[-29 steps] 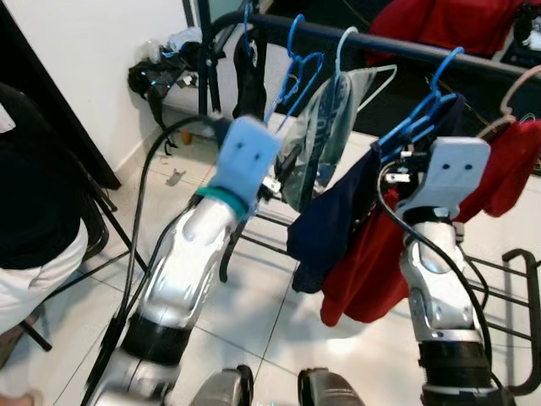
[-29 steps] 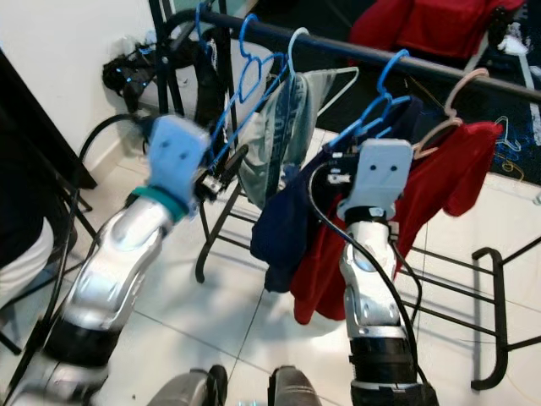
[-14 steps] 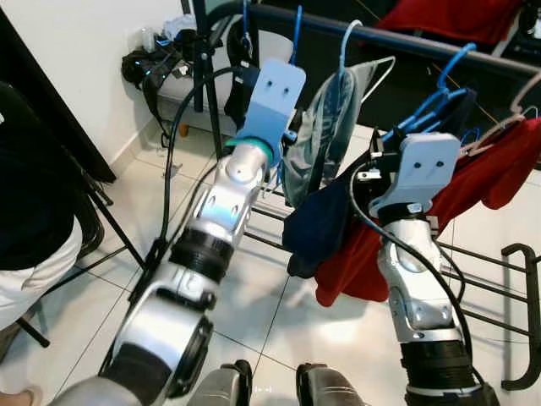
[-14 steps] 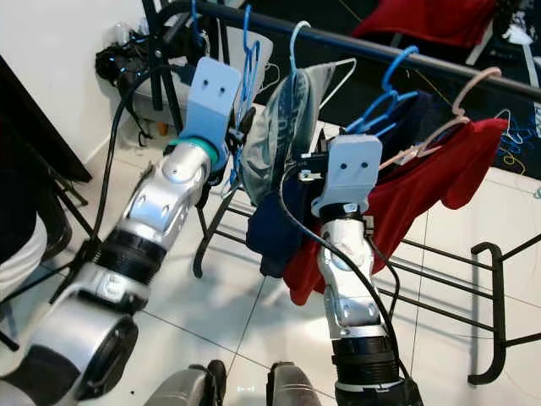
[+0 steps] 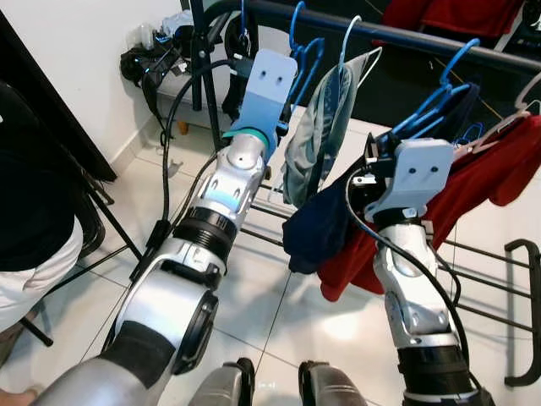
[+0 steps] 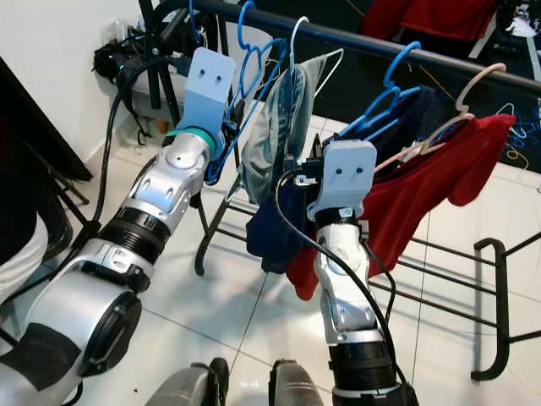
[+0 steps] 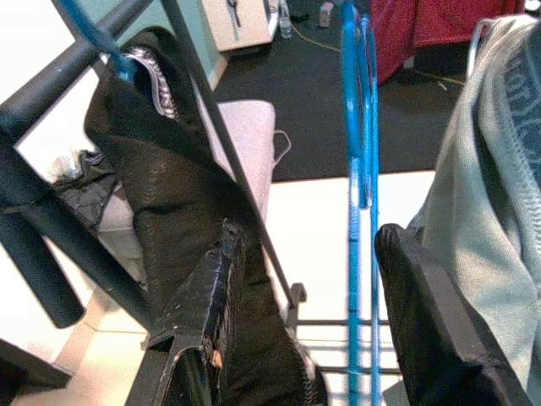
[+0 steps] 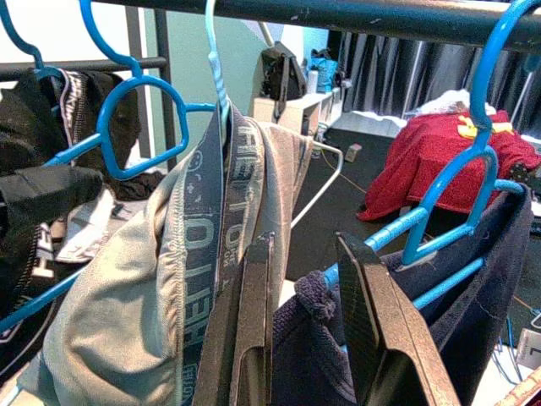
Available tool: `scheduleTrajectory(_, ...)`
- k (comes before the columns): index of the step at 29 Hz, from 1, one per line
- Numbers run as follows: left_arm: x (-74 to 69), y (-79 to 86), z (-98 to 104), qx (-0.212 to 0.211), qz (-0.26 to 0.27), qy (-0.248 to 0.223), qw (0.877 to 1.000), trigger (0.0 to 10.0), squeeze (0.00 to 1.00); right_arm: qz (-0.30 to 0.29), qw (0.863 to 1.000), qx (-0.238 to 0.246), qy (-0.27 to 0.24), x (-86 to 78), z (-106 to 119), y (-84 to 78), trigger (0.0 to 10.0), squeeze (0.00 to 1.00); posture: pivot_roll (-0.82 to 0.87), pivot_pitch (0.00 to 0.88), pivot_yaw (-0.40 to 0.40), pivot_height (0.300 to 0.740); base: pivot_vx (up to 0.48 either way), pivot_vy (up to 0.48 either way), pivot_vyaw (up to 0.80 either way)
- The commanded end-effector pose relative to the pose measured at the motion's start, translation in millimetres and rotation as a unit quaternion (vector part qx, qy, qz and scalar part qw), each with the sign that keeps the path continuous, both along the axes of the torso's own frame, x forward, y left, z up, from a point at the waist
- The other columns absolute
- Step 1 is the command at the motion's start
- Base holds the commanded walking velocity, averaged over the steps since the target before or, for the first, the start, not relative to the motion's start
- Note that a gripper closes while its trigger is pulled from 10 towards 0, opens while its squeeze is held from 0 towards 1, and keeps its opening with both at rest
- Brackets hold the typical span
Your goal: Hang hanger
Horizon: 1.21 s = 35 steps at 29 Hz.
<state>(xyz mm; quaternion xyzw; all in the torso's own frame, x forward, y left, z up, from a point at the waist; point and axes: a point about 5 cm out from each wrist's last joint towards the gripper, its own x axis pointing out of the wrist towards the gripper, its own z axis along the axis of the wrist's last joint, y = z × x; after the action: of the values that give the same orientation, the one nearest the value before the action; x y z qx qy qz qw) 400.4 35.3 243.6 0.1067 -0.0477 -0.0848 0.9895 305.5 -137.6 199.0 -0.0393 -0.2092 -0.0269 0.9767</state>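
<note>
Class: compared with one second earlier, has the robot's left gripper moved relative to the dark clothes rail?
Yes. The left gripper has moved toward the dark clothes rail, straddling the empty blue plastic hanger.

floor: glossy white tiles [image 5: 279,321] | wall: white [image 5: 84,51] | far floor: dark [image 6: 355,68]

I see bright blue hangers [image 5: 306,52] on a dark rail [image 5: 406,38], a grey-green garment [image 5: 314,135], a navy one [image 5: 325,224], a red one [image 5: 482,182], over glossy white tiles [image 5: 279,313].
</note>
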Motion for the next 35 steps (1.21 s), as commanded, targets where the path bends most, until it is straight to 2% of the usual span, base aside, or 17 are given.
scheduleTrajectory(1,0.1,-2.7,-2,-0.004,-0.007,0.007,1.0,8.0,0.0,-0.004,1.0,-0.002,0.005,-1.9,-3,-0.7,10.0,0.0,-0.12,0.13,0.114,0.74,0.0,0.0,0.0)
scheduleTrajectory(2,0.3,-6.1,-3,-0.002,-0.015,0.011,1.0,7.7,0.0,-0.004,1.0,-0.002,0.005,-1.7,-3,-0.4,10.0,0.0,-0.12,0.13,0.117,0.74,0.0,0.0,0.0)
scheduleTrajectory(3,0.9,-9.1,-3,-0.001,-0.019,0.015,1.0,5.5,0.0,-0.005,1.0,-0.001,0.006,-1.8,-3,-0.6,10.0,0.0,-0.12,0.131,0.12,0.74,0.0,0.0,0.0)
scheduleTrajectory(4,0.9,-9.1,-3,-0.001,-0.019,0.015,1.0,5.5,0.0,-0.005,1.0,-0.001,0.006,-1.8,-3,-0.6,10.0,0.0,-0.12,0.131,0.12,0.74,0.0,0.0,0.0)
scheduleTrajectory(5,2.4,-11.3,-3,0.0,-0.02,0.017,1.0,3.5,0.0,-0.007,1.0,0.0,0.007,-2.2,-4,-0.9,10.0,0.0,-0.13,0.131,0.124,0.74,0.0,0.0,0.0)
scheduleTrajectory(7,2.4,-11.3,-3,0.0,-0.02,0.017,1.0,3.5,0.0,-0.007,1.0,0.0,0.007,-2.2,-4,-0.9,10.0,0.0,-0.13,0.131,0.124,0.74,0.0,0.0,0.0)
scheduleTrajectory(9,4.0,-11.5,-3,0.003,-0.017,0.019,1.0,0.6,0.0,-0.008,1.0,0.001,0.008,-2.9,-4,-0.9,10.0,0.0,-0.13,0.132,0.125,0.74,0.0,0.0,0.0)
scheduleTrajectory(10,4.7,-11.1,-4,0.004,-0.015,0.02,1.0,0.0,0.0,-0.008,1.0,0.002,0.009,-3.3,-5,-0.9,10.0,0.0,-0.13,0.132,0.126,0.74,0.0,0.0,0.0)
scheduleTrajectory(23,6.3,-10.7,-3,-0.007,-0.023,0.023,0.999,0.0,0.0,-0.008,1.0,0.004,0.012,-3.5,-6,-0.7,10.0,0.0,-0.12,0.133,0.125,0.74,0.0,0.0,0.0)
scheduleTrajectory(28,7.2,-10.3,6,-0.03,-0.032,0.013,0.999,0.0,0.0,-0.008,1.0,0.004,0.014,-3.8,-7,-0.3,10.0,0.0,-0.12,0.136,0.125,0.74,0.0,0.0,0.0)
scheduleTrajectory(29,7.5,-6.7,10,-0.039,-0.031,0.004,0.999,3.7,0.0,-0.008,1.0,0.004,0.014,-4.5,-7,-0.6,10.0,0.0,-0.12,0.14,0.124,0.74,0.0,0.0,0.0)
scheduleTrajectory(31,7.5,-6.7,10,-0.039,-0.031,0.004,0.999,3.7,0.0,-0.008,1.0,0.004,0.014,-4.5,-7,-0.6,10.0,0.0,-0.12,0.14,0.124,0.74,0.0,0.0,0.0)
scheduleTrajectory(32,7.7,-1.5,11,-0.051,-0.033,0.001,0.998,10.0,0.0,-0.008,1.0,0.003,0.014,-4.9,-7,-0.8,10.0,0.0,-0.12,0.14,0.124,0.74,0.0,0.0,0.0)
scheduleTrajectory(35,2.0,9.4,5,-0.073,-0.065,0.015,0.995,10.0,0.0,-0.006,1.0,0.002,0.016,-5.9,-8,-1.2,10.0,0.0,-0.11,0.148,0.123,0.74,0.0,0.0,0.0)
